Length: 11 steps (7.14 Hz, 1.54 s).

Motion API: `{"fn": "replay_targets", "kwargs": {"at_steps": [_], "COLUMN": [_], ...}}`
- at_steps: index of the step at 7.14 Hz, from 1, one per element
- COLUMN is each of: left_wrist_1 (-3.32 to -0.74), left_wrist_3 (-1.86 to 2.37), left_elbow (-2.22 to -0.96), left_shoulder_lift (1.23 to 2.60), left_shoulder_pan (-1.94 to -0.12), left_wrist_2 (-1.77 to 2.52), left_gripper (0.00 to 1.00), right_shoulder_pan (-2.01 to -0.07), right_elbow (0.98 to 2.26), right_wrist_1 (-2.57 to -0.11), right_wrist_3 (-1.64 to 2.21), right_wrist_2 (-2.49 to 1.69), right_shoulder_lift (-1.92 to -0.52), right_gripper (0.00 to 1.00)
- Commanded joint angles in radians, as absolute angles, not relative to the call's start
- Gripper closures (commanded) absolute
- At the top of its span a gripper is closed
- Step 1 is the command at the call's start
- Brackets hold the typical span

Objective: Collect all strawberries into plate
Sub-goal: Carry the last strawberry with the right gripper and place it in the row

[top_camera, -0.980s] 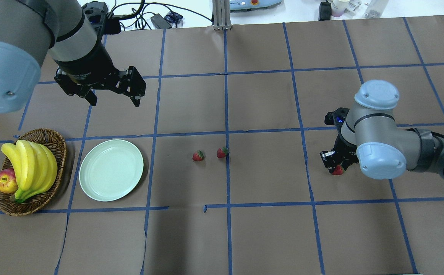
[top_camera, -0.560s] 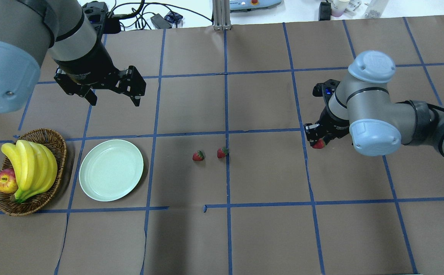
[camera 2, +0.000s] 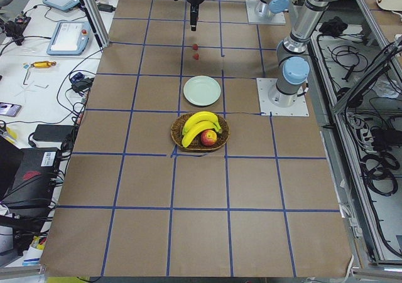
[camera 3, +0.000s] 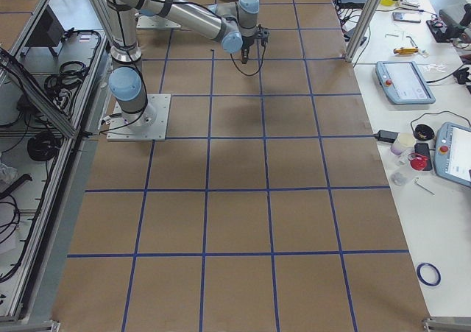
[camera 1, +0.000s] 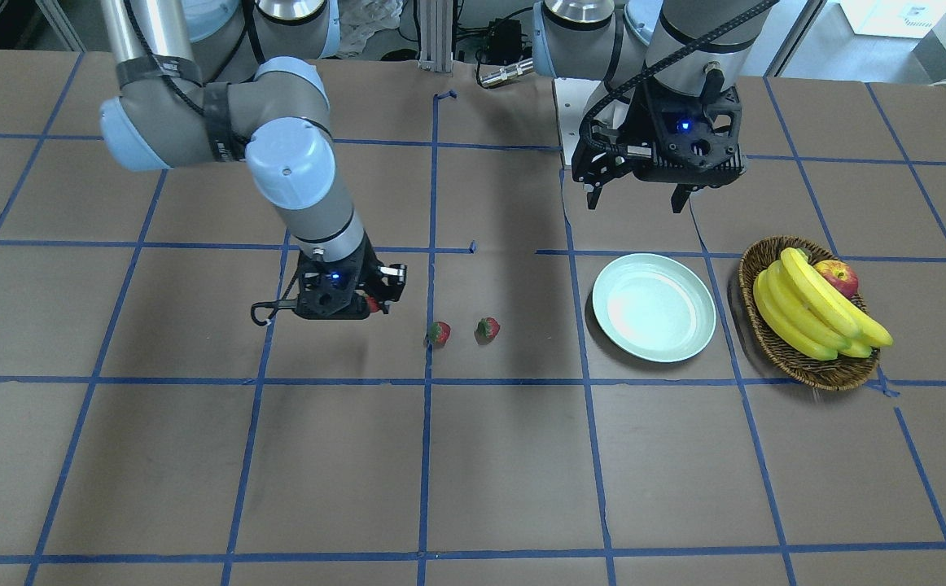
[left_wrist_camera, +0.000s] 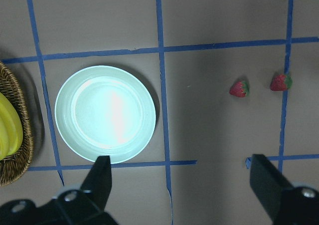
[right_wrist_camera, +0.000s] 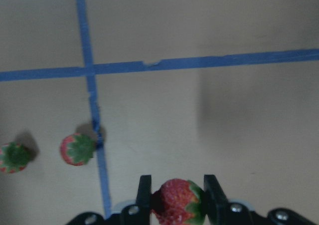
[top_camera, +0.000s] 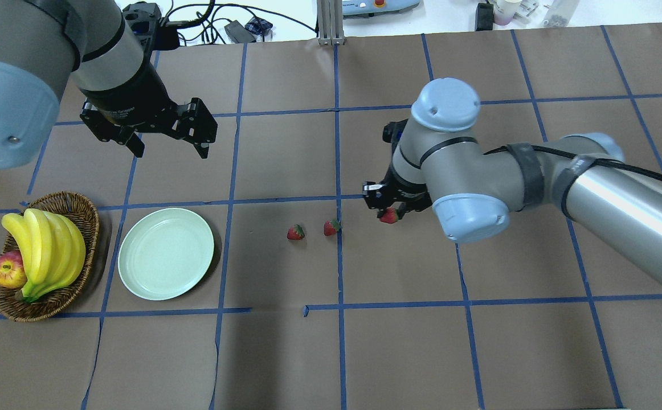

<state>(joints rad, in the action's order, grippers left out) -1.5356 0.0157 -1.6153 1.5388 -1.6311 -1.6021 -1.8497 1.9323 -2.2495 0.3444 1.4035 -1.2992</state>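
The right hand [right_wrist_camera: 174, 185] is pinched narrow on the held strawberry [top_camera: 388, 216], lifted clear of the counter [top_camera: 399, 353] near its middle. Just toward the left end lie the middle strawberry [top_camera: 331, 228] and the plate-side strawberry [top_camera: 295, 232], slightly apart. The plate [top_camera: 166, 253] sits nearer the left end, beside the basket [top_camera: 89, 216]. The left hand [top_camera: 170, 151] hangs spread wide, high over the counter's left part

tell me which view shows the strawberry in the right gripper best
The right wrist-mounted view: the held strawberry sits large between the right gripper fingers. Overhead shows a small red spot under the wrist; front-facing only a sliver; side views too small; left wrist view misses it.
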Motion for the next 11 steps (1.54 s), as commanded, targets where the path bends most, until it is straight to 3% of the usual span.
{"fn": "replay_targets", "kwargs": {"at_steps": [1, 4, 7, 8, 9, 10, 11], "left_wrist_1": [-1.536, -1.536, -1.536, -1.536, -1.536, -1.536, -1.536], "left_wrist_3": [0.017, 0.017, 0.017, 0.017, 0.017, 0.017, 0.017], "left_elbow": [-1.615, -1.615, -1.615, -1.614, -1.615, -1.615, -1.615], "left_shoulder_lift": [1.540, 1.540, 1.540, 1.540, 1.540, 1.540, 1.540], "left_shoulder_pan": [-1.632, -1.631, -1.631, -1.631, -1.631, -1.631, -1.631], "left_wrist_2": [-1.601, -1.601, -1.601, -1.601, -1.601, -1.601, -1.601], "left_gripper": [0.00, 0.00, 0.00, 0.00, 0.00, 0.00, 0.00], "right_shoulder_pan": [-2.003, -2.091, -2.102, -2.102, -2.102, -2.102, -2.102], "right_elbow": [1.809, 1.657, 1.646, 1.646, 1.644, 1.640, 1.638], "right_wrist_1": [-2.321, -2.325, -2.330, -2.332, -2.329, -2.330, -2.327], "right_wrist_3": [0.510, 0.577, 0.592, 0.594, 0.592, 0.591, 0.591], "right_wrist_2": [1.349, 1.345, 1.273, 1.267, 1.267, 1.269, 1.267], "right_shoulder_lift": [-1.189, -1.034, -0.980, -0.977, -0.974, -0.977, -0.986], "right_gripper": [0.95, 0.92, 0.91, 0.82, 0.31, 0.06, 0.00]}}
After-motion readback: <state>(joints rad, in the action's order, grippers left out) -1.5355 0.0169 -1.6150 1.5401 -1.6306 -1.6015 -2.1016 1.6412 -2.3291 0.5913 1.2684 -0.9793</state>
